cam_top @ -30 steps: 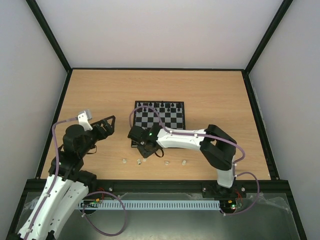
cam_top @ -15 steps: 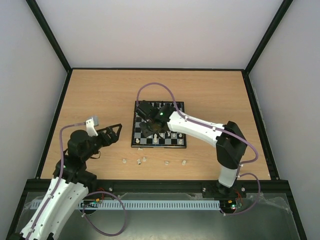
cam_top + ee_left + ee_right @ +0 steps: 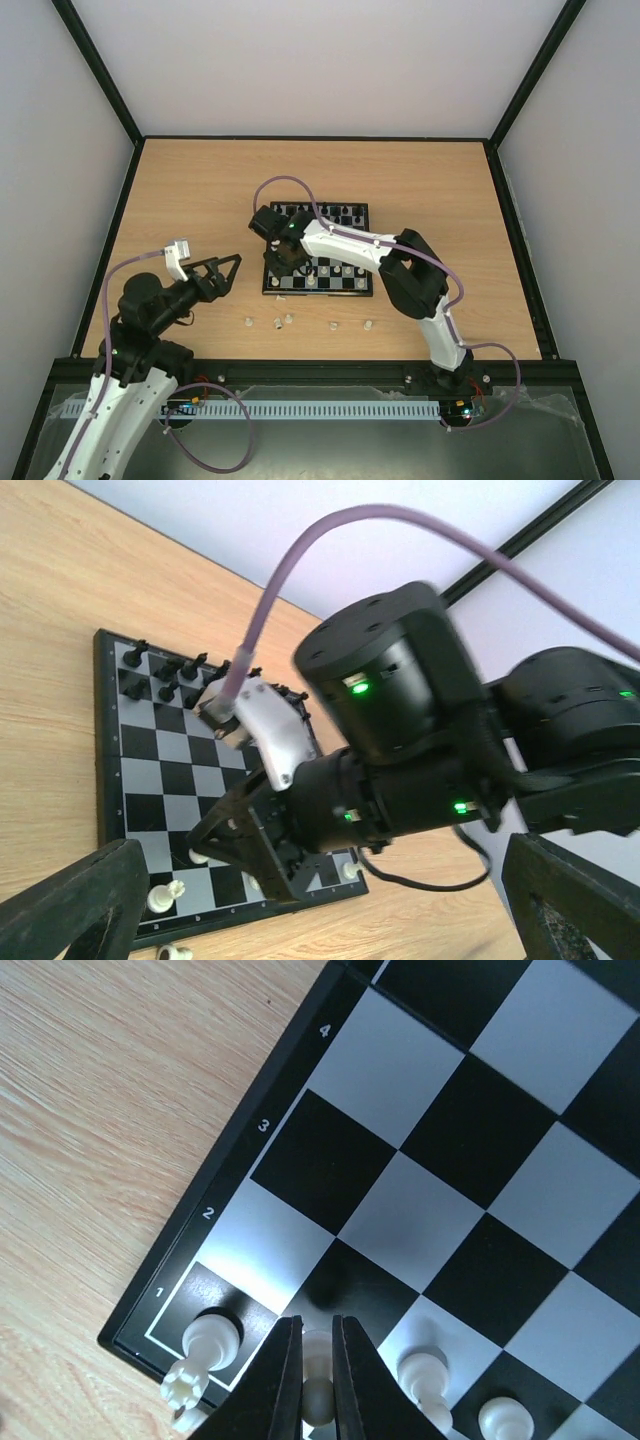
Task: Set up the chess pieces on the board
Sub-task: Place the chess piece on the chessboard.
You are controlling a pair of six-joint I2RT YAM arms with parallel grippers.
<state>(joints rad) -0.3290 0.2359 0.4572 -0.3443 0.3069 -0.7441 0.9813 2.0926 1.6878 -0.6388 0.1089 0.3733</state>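
Setup is partly done: tiny black plastic pieces (image 3: 335, 212) occupy the far rows of the small black-and-white checkered chessboard (image 3: 352, 247). Several tiny cream-white plastic chess pieces (image 3: 425, 1370) stand on its near rows, and five lie on the wooden table (image 3: 180, 190) in front. My right hand (image 3: 317, 1335) is clamped on one more piece at the near-left corner, and my left hand (image 3: 232, 272) hangs spread apart, empty.
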